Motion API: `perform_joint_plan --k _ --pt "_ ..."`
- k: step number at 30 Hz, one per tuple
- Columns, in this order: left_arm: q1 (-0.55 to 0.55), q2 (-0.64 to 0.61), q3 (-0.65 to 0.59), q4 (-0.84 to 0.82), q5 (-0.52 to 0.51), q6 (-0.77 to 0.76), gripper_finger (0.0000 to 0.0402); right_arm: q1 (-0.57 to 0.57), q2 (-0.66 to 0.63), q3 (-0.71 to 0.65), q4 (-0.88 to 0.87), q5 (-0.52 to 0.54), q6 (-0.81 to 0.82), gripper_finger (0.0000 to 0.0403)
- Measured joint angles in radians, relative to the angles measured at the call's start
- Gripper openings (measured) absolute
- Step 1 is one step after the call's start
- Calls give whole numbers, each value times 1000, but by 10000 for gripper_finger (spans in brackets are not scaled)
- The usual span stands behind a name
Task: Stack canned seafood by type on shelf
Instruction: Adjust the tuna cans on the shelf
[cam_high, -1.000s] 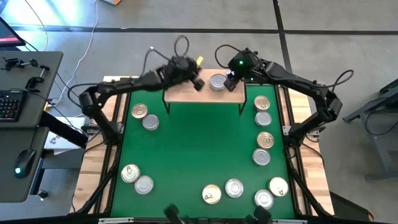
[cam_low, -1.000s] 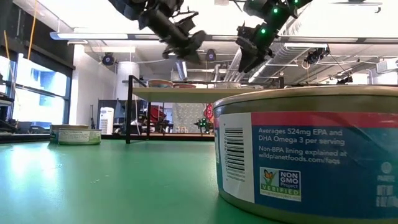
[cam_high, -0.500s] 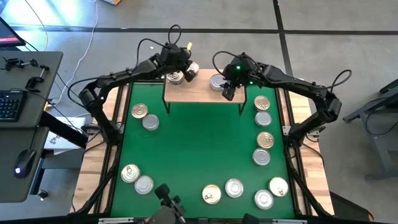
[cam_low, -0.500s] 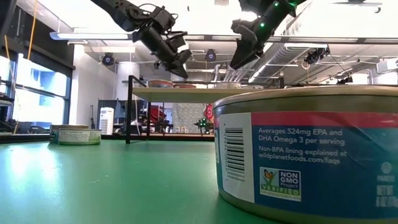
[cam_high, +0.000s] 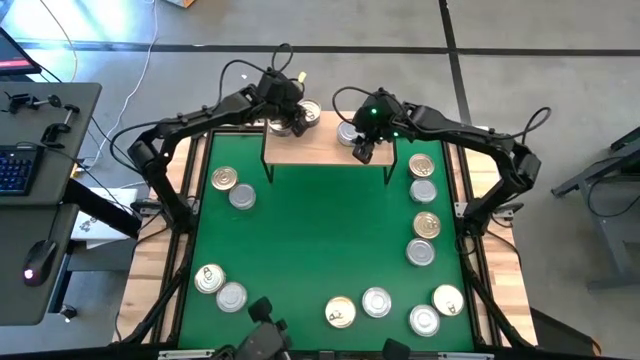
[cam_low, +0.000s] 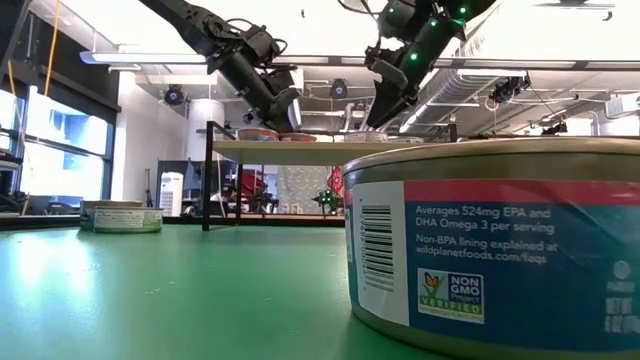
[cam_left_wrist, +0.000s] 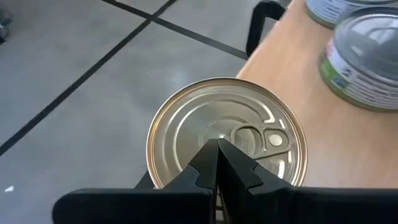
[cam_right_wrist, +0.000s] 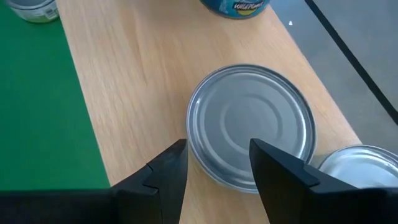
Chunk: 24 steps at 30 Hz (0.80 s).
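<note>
The shelf (cam_high: 325, 152) stands at the far side of the green table (cam_high: 320, 230). A gold-lidded can (cam_left_wrist: 227, 134) sits at its far left corner, with two labelled silver-lidded cans (cam_left_wrist: 364, 59) beside it. My left gripper (cam_left_wrist: 217, 149) is shut, its tips over that gold lid. A plain silver can (cam_right_wrist: 249, 134) rests flat on the board right of the middle. My right gripper (cam_right_wrist: 217, 152) hangs open above that can's near side, and nothing is between its fingers. My left gripper's shut fingertips (cam_left_wrist: 211, 163) slant down over the gold lid beside its pull tab (cam_left_wrist: 258, 137). I cannot tell whether they touch the lid. The can stands flat on the shelf.
Loose cans lie on the green table: two at the left (cam_high: 231, 187), two at the near left (cam_high: 220, 287), several along the right edge (cam_high: 424, 205) and several by the near edge (cam_high: 376, 302). One can (cam_low: 500, 250) stands right in front of the low camera.
My left gripper has swung from over the shelf's middle toward its far left corner and sunk a little, staying shut. My right gripper has gone slightly toward the table's left and near side, lower over the silver can, still open.
</note>
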Motion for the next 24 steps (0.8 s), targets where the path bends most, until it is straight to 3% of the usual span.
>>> perform_joint_plan --k 15,24 --pt "-28 -2 0 -35 52 1 0 -38 84 5 96 54 5 165" --pt "-30 -1 0 -41 52 1 0 -72 117 0 230 58 112 165"
